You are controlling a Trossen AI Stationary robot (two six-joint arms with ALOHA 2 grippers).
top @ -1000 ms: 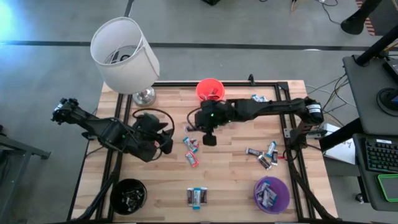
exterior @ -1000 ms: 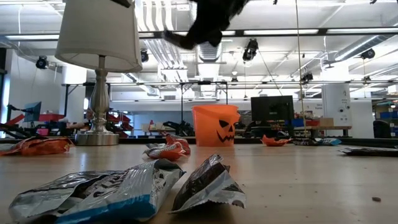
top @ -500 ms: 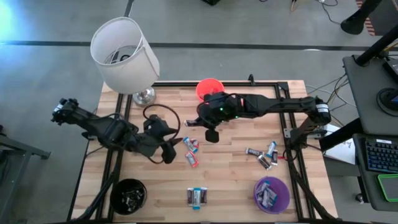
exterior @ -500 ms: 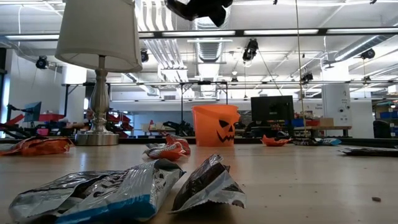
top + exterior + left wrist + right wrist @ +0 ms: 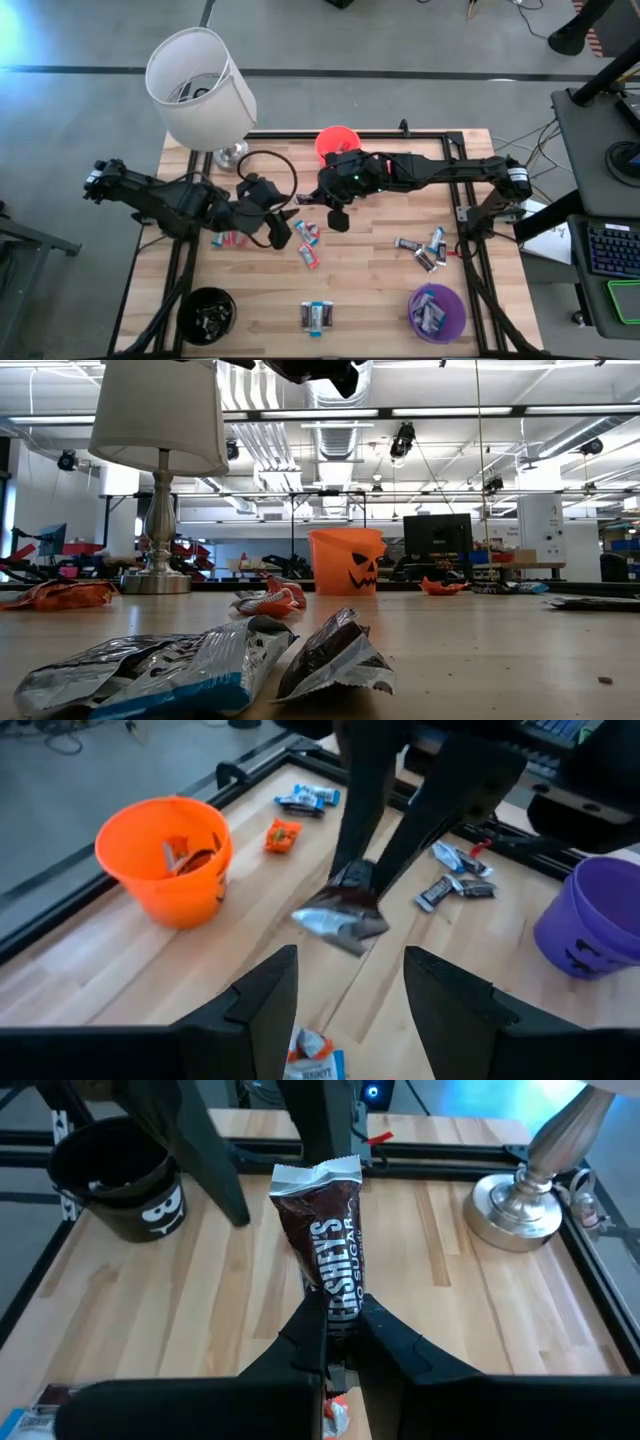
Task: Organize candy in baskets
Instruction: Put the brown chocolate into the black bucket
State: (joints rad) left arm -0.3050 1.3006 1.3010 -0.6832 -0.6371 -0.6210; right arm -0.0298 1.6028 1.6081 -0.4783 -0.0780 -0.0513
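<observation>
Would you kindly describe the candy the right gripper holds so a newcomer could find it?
Start at the orange bucket at the table's far edge. Just in front of it, the right gripper pinches a dark brown Hershey's candy, the only piece held off the table.

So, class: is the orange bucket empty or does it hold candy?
Not empty: the orange bucket is upright, with a few wrapped candies visible inside.
</observation>
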